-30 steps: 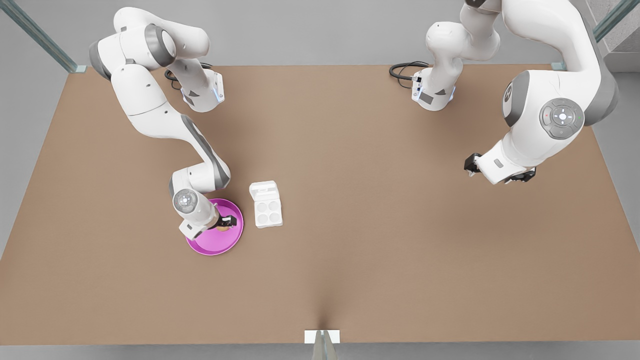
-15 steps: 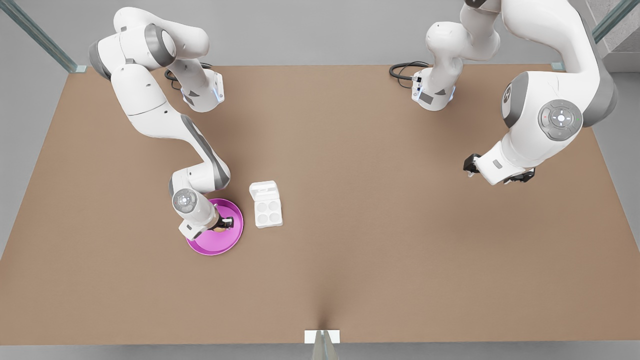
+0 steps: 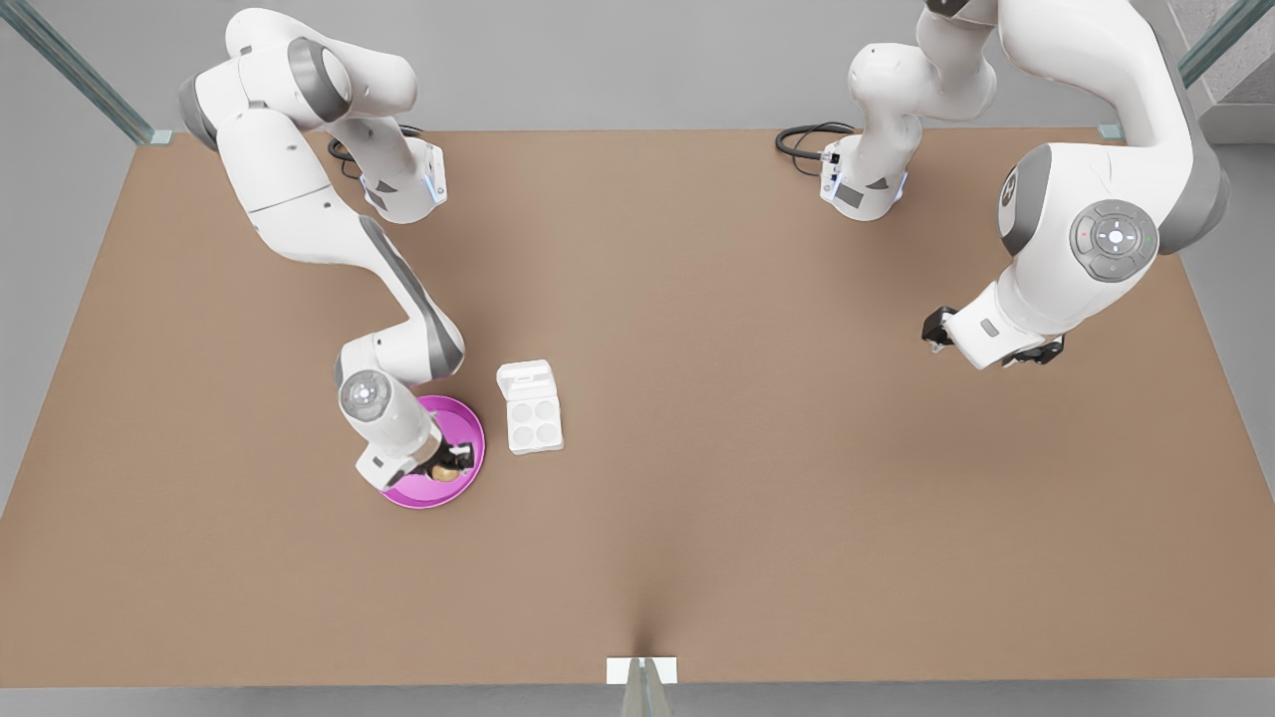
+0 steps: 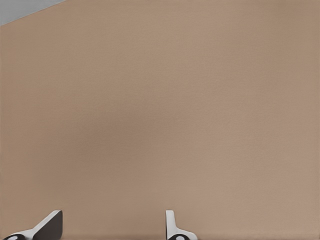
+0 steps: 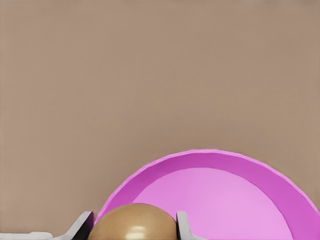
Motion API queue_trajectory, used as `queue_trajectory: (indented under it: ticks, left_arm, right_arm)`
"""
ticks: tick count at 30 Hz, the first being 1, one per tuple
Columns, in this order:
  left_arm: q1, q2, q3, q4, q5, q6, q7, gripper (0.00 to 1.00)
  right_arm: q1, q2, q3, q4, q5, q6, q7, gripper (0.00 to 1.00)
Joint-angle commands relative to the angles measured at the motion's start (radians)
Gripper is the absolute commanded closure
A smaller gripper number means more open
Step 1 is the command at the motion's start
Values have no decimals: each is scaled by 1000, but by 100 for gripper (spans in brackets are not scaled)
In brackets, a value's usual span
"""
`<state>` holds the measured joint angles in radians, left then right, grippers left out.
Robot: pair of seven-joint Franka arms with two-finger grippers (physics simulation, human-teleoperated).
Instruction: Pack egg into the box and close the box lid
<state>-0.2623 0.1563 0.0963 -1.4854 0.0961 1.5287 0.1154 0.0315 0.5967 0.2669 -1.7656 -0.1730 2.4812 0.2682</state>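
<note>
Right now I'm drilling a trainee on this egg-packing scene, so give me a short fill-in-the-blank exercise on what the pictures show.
1. The right gripper has its fingers on either side of the ____.
2. The egg is over the pink ____.
3. The box sits beside the plate with the box lid ____.
4. The left gripper waits over the bare ____.

Missing words: egg; plate; open; table

no readable text, labels or numbers, seemingly anywhere
</note>
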Motion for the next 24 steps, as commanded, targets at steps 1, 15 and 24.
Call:
queue_trajectory:
  ticks: [1, 15, 24]
  left_arm:
    - [0, 0, 0, 0, 1, 1, 0, 0]
    - [0, 32, 0, 0, -1, 22, 0, 0]
    - [0, 32, 0, 0, -7, 21, 0, 0]
  right_arm:
    - [4, -1, 20, 69, -3, -90, 17, 39]
    - [156, 32, 44, 144, -2, -145, 292, 39]
    - [165, 8, 66, 20, -3, -131, 352, 40]
